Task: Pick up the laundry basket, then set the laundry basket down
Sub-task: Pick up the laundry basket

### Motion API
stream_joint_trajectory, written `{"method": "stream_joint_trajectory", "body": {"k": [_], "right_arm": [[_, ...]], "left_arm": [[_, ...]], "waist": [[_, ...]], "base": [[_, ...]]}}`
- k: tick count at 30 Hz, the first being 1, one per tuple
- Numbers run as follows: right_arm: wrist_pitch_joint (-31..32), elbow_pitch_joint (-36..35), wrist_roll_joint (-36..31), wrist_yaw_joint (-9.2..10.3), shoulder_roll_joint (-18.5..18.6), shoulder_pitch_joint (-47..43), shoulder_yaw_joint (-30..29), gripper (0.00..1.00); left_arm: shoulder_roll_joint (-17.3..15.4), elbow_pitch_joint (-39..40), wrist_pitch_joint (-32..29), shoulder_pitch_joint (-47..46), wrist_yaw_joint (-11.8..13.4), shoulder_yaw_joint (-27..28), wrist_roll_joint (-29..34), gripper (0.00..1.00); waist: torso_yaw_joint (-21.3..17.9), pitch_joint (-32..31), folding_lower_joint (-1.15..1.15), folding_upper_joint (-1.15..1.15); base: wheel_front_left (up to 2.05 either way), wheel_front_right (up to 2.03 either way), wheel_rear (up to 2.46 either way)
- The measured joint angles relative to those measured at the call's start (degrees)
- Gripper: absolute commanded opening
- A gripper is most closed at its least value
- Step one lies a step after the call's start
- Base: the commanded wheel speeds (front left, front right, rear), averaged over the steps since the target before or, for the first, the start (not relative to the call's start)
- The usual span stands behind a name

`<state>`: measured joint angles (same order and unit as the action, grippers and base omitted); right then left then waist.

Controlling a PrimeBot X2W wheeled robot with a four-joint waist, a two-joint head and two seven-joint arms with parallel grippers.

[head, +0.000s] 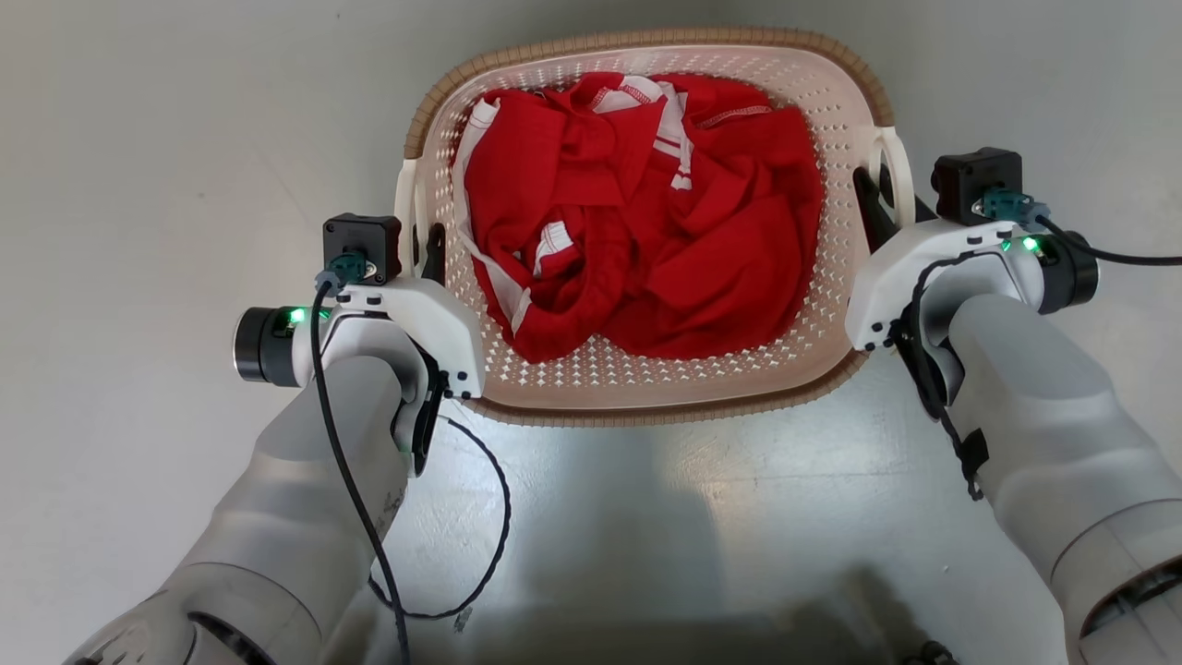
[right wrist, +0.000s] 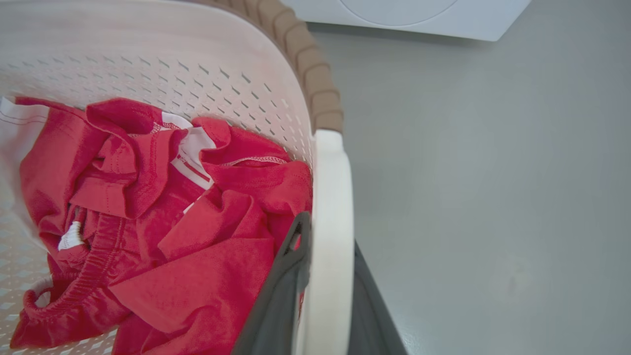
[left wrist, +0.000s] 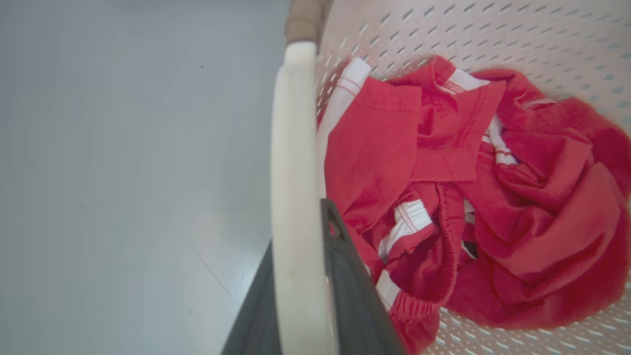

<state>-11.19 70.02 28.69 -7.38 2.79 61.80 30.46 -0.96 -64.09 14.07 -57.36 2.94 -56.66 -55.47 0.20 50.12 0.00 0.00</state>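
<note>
The laundry basket (head: 637, 379) sits on the grey floor (head: 138, 139) straight ahead of us, loaded with crumpled red clothes (head: 646, 212). It lies squarely between our two arms. Its long axis seems to run side to side, with a white handle at each end, so neither arm is nearer than the other.

Our left gripper (head: 427, 249) is pinched on the left handle (head: 406, 208). The left wrist view shows a dark finger (left wrist: 345, 276) inside the basket and its partner outside the bar. Our right gripper (head: 877, 208) is clamped the same way on the right handle (head: 900, 175).

We judge the lift not yet begun (the base looks grounded, though we cannot be sure). The coming move depends on both ends rising level, or the load will slide.

The floor is smooth, pale and slightly glossy. A white appliance (right wrist: 409, 15) stands at its far side, well apart from the basket.
</note>
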Motion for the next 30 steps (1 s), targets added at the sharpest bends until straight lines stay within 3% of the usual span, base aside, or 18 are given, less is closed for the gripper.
{"method": "stream_joint_trajectory", "body": {"k": [10, 20, 30], "right_arm": [[0.8, -0.3, 3.3, 0.0, -0.4, -3.5, 2.2, 0.0], [4.5, -1.0, 7.5, 0.0, -0.9, -9.3, 6.5, 0.0], [9.3, -0.8, 10.3, 0.0, -1.3, -14.0, 9.6, 0.0]], "left_arm": [[0.7, -3.7, 0.2, 0.8, -0.5, -1.6, 0.5, 0.0], [1.2, -6.7, -0.4, 6.3, -1.5, -3.4, 0.4, 0.0], [1.5, -7.7, -4.9, 11.1, -2.5, -4.9, 0.0, 0.0]], "waist": [[-0.8, -5.7, 0.0, 0.0], [-1.3, -15.9, 0.0, 0.0], [-1.0, -25.0, 0.0, 0.0]], "base": [[0.0, 0.0, 0.0], [0.0, 0.0, 0.0], [0.0, 0.0, 0.0]]}}
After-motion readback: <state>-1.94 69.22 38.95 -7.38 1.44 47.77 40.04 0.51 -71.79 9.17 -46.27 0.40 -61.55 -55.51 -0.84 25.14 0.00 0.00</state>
